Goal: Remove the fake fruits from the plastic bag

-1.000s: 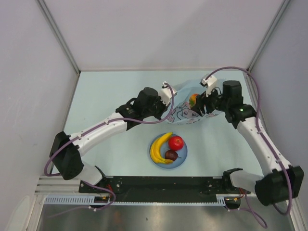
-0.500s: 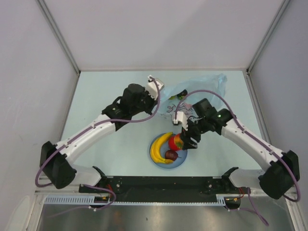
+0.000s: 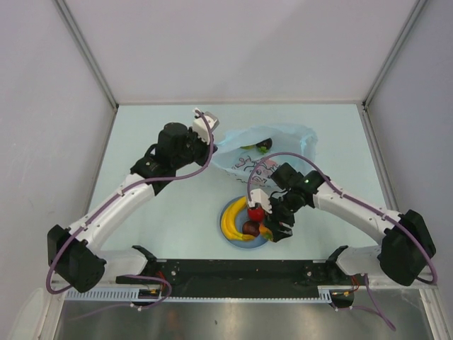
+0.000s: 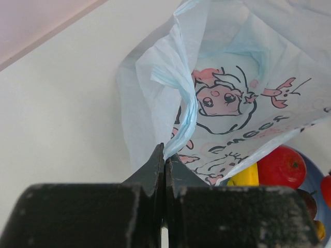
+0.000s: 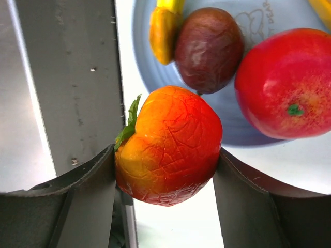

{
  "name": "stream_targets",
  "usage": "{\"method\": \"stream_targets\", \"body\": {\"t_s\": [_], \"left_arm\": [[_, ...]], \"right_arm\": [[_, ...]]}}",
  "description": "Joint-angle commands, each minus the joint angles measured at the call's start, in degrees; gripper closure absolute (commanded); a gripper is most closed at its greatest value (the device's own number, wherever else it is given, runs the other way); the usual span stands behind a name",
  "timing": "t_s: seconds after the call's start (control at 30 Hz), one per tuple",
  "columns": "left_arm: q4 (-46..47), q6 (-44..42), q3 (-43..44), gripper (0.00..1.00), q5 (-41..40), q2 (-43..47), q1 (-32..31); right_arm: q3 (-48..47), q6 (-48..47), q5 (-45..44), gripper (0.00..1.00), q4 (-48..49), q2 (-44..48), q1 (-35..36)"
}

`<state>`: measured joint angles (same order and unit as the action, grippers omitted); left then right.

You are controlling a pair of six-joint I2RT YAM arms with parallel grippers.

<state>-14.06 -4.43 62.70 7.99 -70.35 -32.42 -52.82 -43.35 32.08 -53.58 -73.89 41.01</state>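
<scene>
My left gripper is shut on the left edge of the light-blue plastic bag; the left wrist view shows the jaws pinching a fold of the bag. A green fruit and a dark one show in the bag's mouth. My right gripper is shut on an orange-red fruit just above the near right rim of the blue plate. On the plate lie a yellow banana, a red apple and a dark purple fruit.
A black base bar and a grey metal rail run along the table's near edge, close under my right gripper. White walls stand on the left, far and right sides.
My right gripper has carried the orange-red fruit from the bag down to the plate's near right rim. My left gripper has drawn the bag's edge to the left.
</scene>
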Motion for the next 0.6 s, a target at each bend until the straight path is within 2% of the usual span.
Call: {"method": "stream_targets", "body": {"t_s": [0.0,0.13,0.4,0.57], "left_arm": [[1.23,1.70,-0.56,1.00,3.52,2.76,0.70],[1.41,1.96,-1.00,1.00,4.66,3.02,0.87],[2.20,2.49,-1.70,1.00,5.55,3.29,0.87],[2.46,3.11,-2.32,1.00,6.51,3.37,0.87]], "right_arm": [[0.52,-0.68,-3.50,0.79,4.71,-2.66,0.38],[0.52,0.02,-7.45,0.77,8.40,-4.94,1.26],[0.35,1.69,-11.51,0.64,12.27,-6.62,4.51],[0.35,2.57,-11.68,0.48,12.71,-6.97,5.83]]}}
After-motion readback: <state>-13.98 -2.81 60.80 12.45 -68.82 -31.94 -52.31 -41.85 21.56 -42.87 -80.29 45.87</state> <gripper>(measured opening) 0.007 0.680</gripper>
